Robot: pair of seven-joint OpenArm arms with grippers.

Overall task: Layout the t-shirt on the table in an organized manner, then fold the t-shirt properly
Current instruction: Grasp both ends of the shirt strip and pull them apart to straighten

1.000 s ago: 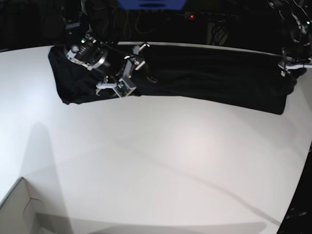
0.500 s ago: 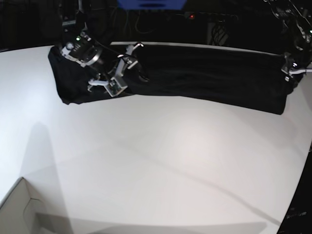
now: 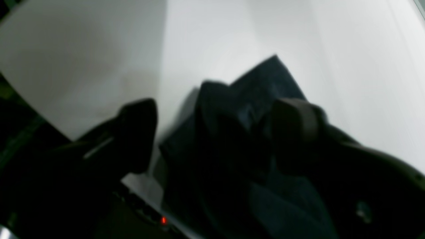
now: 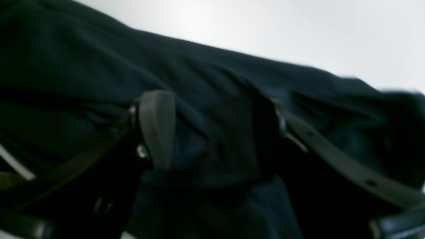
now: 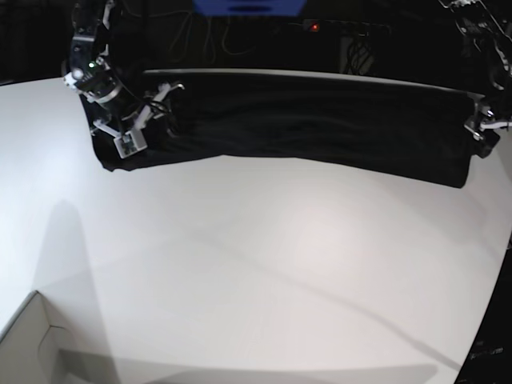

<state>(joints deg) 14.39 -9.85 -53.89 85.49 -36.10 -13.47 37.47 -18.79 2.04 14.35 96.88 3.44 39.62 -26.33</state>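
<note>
The t-shirt (image 5: 320,120) lies stretched along the table (image 5: 264,264), both grippers' fingers spread apart over its ends.

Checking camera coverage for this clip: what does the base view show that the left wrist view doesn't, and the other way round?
Only the base view shows the whole black t-shirt stretched in a long band across the far side of the table, the right tool over its other end, and a pale box corner. Only the left wrist view shows, close up though blurred, the left tool with its fingers spread apart and shirt fabric between them. Both show the shirt's end on the white table.
</note>
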